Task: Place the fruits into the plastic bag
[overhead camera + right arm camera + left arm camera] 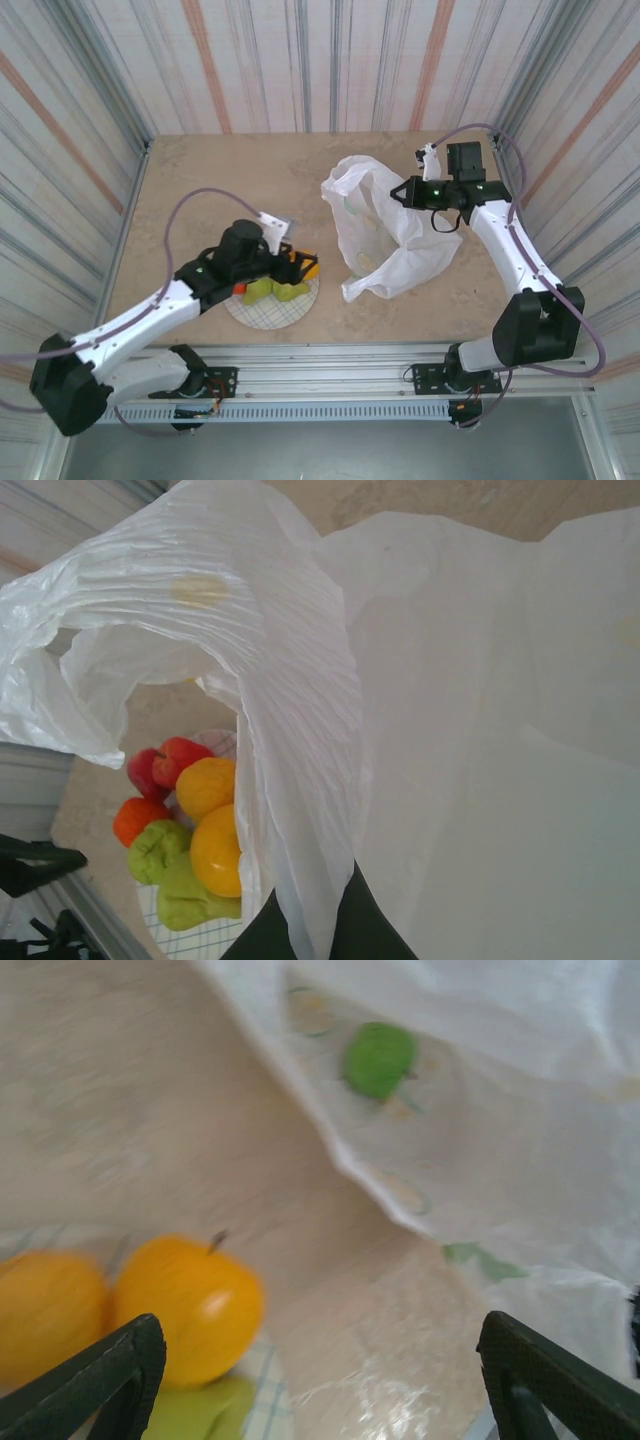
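Beige mottled desk [210, 175], evenly lit. Striped panel walls [330, 60] enclose it at 9, 12 and 3 o'clock; metal rail [330, 352] at 6 o'clock.

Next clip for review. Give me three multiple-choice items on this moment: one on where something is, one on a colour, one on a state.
1. Where do the fruits lie? A) inside the plastic bag B) on the plaid plate C) on the floor
2. What colour is the plastic bag? A) black B) blue C) translucent white
3. What is the right gripper doing? A) shut on the plastic bag, holding it up B) open over the plate C) shut on nothing
Answers: 1 B, they are heaped on the plate; 2 C, its crinkled film is pale white; 3 A, bag film is pinched between its fingers.
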{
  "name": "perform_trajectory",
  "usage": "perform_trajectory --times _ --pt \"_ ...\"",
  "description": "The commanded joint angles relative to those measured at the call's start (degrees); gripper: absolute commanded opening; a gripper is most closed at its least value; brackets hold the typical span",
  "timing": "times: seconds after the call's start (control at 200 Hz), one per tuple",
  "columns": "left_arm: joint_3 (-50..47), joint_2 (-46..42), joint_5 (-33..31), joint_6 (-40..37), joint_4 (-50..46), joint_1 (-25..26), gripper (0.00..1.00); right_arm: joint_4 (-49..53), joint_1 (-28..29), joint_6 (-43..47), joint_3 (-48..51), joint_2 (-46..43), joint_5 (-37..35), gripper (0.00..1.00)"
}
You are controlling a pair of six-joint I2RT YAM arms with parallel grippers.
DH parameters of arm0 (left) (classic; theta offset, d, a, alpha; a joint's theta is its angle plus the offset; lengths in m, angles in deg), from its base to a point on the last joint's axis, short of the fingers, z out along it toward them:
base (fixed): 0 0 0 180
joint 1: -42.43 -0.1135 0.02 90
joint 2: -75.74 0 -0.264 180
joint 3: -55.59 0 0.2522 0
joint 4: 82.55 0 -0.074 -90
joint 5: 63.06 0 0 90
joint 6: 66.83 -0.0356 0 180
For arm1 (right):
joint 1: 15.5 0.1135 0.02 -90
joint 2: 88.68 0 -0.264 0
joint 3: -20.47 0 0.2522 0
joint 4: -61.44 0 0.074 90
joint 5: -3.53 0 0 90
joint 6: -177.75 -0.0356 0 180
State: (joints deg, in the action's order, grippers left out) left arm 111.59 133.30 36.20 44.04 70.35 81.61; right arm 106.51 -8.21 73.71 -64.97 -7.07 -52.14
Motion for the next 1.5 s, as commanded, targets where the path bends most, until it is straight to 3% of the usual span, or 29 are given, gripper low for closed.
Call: perform_trajectory --times 0.0,0.13,0.266,0.486,0.872,1.498 --pt "-1.24 -5.98 -6.80 7.55 -16.54 -5.55 0.85 -1.04 0.60 1.39 -1.21 1.08 -1.45 0.00" --pt "-1.44 -10.09 -13.86 10.14 -26.66 -11.03 0.85 -2.17 0.96 1.32 -0.74 1.70 -1.21 0.00" --pt "-2.30 -10.61 -18.03 12.53 -30.53 -14.40 0.87 -2.57 1.12 1.39 -0.66 1.97 -0.76 0.00" --pt "-3.22 -3.27 -15.90 10.80 -27.16 -17.41 0.85 -2.92 1.06 1.63 -0.63 1.92 -0.25 0.00" --pt "-4.01 6.95 -15.85 8.19 -19.80 -17.62 0.74 -2.87 0.71 1.97 -0.03 1.36 0.36 0.00" --pt "-7.67 12.70 -15.77 8.83 -14.99 -17.63 0.70 -3.45 0.80 1.64 0.29 1.97 0.96 0.00"
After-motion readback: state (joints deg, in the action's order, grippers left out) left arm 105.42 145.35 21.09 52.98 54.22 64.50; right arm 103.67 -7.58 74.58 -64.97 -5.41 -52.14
